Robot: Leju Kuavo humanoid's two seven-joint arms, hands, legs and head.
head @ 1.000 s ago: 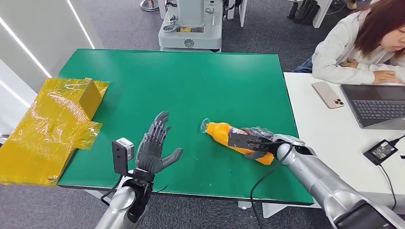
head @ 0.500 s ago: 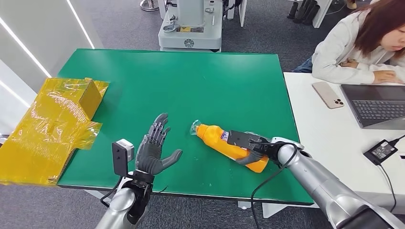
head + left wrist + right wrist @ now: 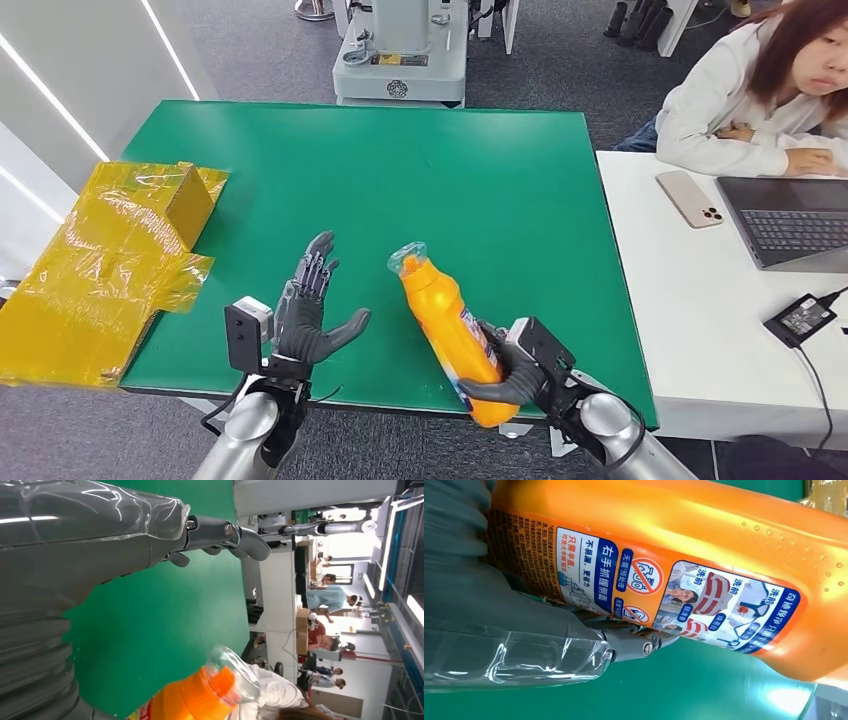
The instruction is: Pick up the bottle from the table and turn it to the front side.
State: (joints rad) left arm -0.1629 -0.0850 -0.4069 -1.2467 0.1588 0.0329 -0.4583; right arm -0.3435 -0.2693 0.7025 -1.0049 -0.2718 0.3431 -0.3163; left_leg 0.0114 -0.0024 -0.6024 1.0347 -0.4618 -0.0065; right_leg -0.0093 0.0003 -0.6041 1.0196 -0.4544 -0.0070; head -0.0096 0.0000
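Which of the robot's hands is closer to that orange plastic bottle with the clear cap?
The right hand: it grips the orange plastic bottle near its base, lifting it off the green table. The left hand hovers open beside the bottle, apart from it.

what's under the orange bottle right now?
The orange bottle is lifted, gripped low on its body by the right hand. The green table shows beneath its neck; the hand's fingers wrap its underside. The bottle's base and whatever lies below it are covered.

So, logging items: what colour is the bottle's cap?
Clear see-through cap over an orange neck, best in the left wrist view.
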